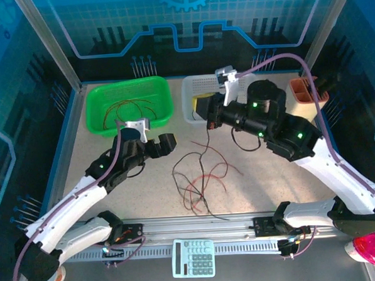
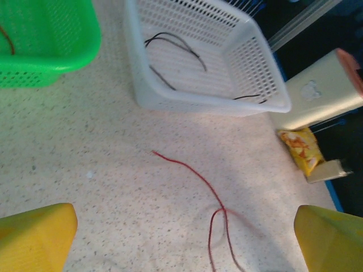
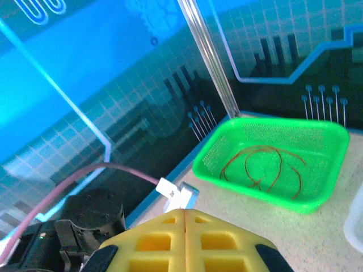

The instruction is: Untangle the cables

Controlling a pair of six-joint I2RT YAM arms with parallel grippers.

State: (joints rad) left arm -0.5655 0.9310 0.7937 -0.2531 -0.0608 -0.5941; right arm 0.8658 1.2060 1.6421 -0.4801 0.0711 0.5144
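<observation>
The cables (image 1: 202,180) lie as a loose tangle of red and black strands on the desk (image 1: 271,180), between the two arms and short of the front rail. The sorting looks colour-led. The green basket (image 1: 93,114) holds curled red strands and the white basket (image 2: 187,102) holds a few black ones, so I judge that each freed strand goes to its matching bin.

The right hand (image 1: 205,114) is clenched tight and poised at the near rim of the white basket. A thin dark strand climbs from the tangle to just below it, which would suit a lift towards that basket. (Whether the strand is actually pinched I cannot tell, since its wrist view shows the yellow fingers (image 3: 147,243) pressed together with nothing visible between them.) The left hand (image 1: 161,146) is released, jaws spread wide, hovering over the desk just left of the tangle. It is probably placed there to pin or pick a red piece while the other arm pulls.

The tangle's long axis runs far to near, from the white basket towards the front rail, with the loops bunched at the near end. In the left wrist view a red strand (image 2: 198,178) lies diagonally. Its free tip points towards the gap between the baskets, and its other end forks into a loop close to the open hand.
</observation>
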